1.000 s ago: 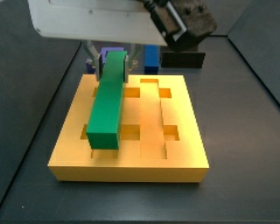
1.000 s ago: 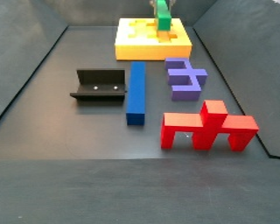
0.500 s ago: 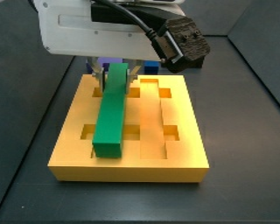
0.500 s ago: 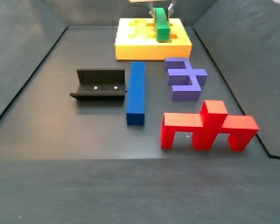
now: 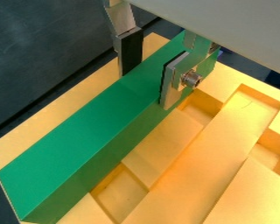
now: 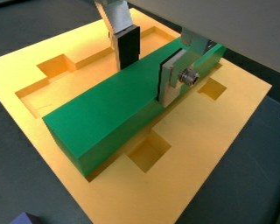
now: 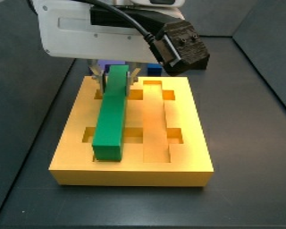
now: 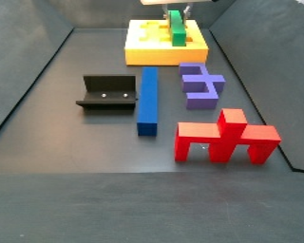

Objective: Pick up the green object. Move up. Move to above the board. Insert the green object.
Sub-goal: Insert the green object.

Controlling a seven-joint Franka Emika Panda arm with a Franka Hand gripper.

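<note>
- Green object [image 7: 111, 119] lies lengthwise along one of the board's [image 7: 193, 148] grooves; in both side views you see it low on the board, its near end close to the board's front edge.
- Your claw [image 5: 150, 63] stands over the far part of the bar, its two silver plates with dark pads closed against the bar's long sides, so it has hold of the green object [image 6: 113, 109].
- In both wrist views you can see square holes of the board [image 6: 38, 69] open beside the bar.
- In front of the board [image 8: 148, 45], a blue bar [image 8: 147, 98] lies on the floor, pointing toward it.
- Beside the blue bar, away from the board's side, you find the fixture [image 8: 107, 93]; on its other side lies a purple piece [image 8: 200, 82].
- Farthest from the board stands a red piece [image 8: 227, 139].
</note>
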